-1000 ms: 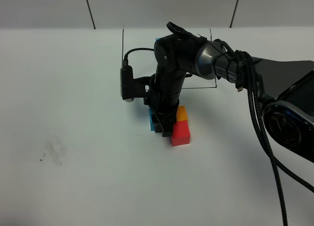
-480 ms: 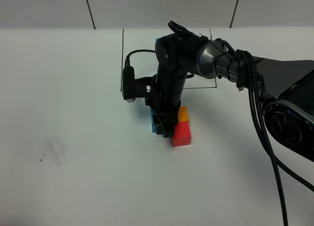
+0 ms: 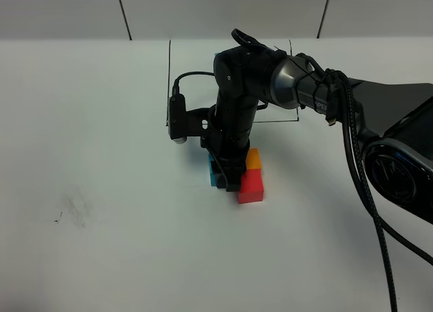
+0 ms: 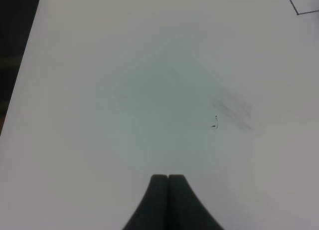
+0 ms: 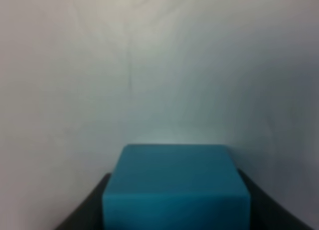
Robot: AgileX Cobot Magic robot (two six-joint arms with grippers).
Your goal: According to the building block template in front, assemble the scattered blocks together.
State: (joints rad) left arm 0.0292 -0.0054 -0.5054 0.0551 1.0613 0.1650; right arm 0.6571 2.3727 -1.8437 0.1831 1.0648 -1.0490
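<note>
- Right gripper point(image 3: 225, 179) is clamped on the blue cube point(image 5: 175, 187), held low beside the orange cube point(image 3: 253, 158) and red cube point(image 3: 251, 187).
- Faces should be squared flush before release.
- Left gripper point(image 4: 168, 179) is closed, idle.

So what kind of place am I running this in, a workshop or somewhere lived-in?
Most likely a lab test bench, not a lived-in room. The white tabletop is bare apart from a hand-drawn black rectangle and small coloured cubes, like the red cube. Plain pale wall panels stand behind it.
</note>
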